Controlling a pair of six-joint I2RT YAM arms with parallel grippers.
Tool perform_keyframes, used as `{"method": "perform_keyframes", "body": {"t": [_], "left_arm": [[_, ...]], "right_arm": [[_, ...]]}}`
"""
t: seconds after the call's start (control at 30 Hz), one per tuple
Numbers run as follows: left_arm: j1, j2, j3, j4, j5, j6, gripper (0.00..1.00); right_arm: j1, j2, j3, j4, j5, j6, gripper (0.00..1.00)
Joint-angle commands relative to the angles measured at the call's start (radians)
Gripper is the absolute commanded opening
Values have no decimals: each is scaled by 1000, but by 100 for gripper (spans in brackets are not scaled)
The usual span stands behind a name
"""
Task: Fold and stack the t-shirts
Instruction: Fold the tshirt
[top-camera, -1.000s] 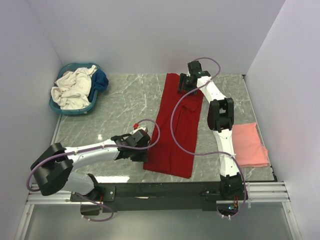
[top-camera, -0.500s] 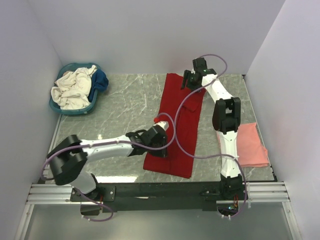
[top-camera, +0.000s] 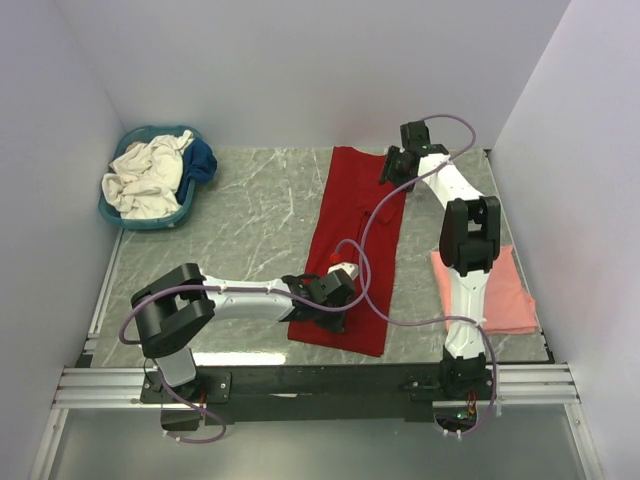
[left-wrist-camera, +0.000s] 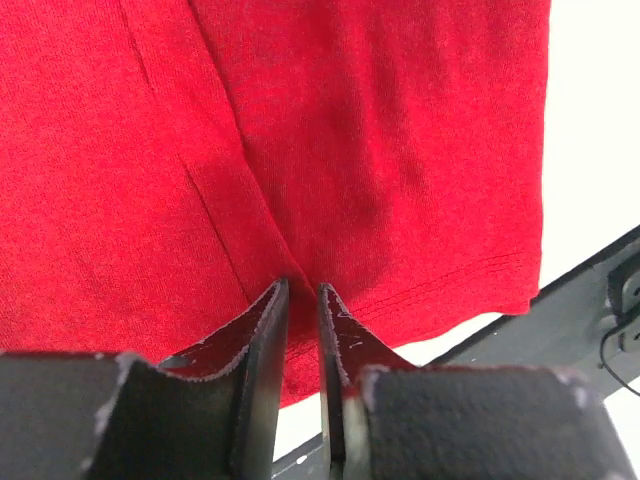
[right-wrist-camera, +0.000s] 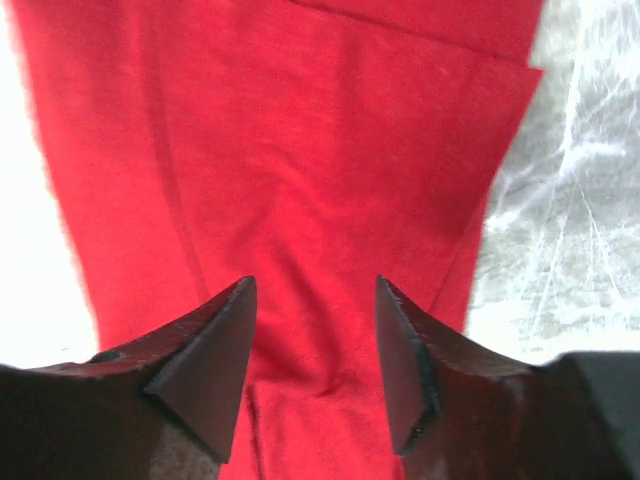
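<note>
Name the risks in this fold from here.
The left end effector stands almost shut at a crease near the hem of the red t-shirt: it may miss a layer. A purple cable crosses the shirt and could drag it. The right end effector is open over the far end; lifting now could skew the fold.

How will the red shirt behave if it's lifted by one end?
Likely floppy: the red t-shirt lies flat in a long strip and creases at the left claw, so it would probably sag and drape. Probably light, since it looks like thin cloth. If pushed on the smooth-looking table, it may bunch rather than slide whole.
</note>
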Motion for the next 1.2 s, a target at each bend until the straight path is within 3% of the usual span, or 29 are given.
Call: {"method": "perform_keyframes", "body": {"t": [0.0, 0.23, 0.5, 1.17], "left_arm": [[-35, 15, 19, -42, -30, 33, 23], [-39, -1, -12, -93, -25, 48, 22], [-39, -30, -70, -111, -5, 59, 22], [-39, -67, -68, -82, 36, 70, 22]], "right_arm": [[-12, 77, 60, -44, 31, -1, 56], [-32, 200, 200, -131, 68, -23, 53], [-63, 307, 372, -200, -6, -46, 53], [-101, 372, 456, -204, -133, -36, 54]]}}
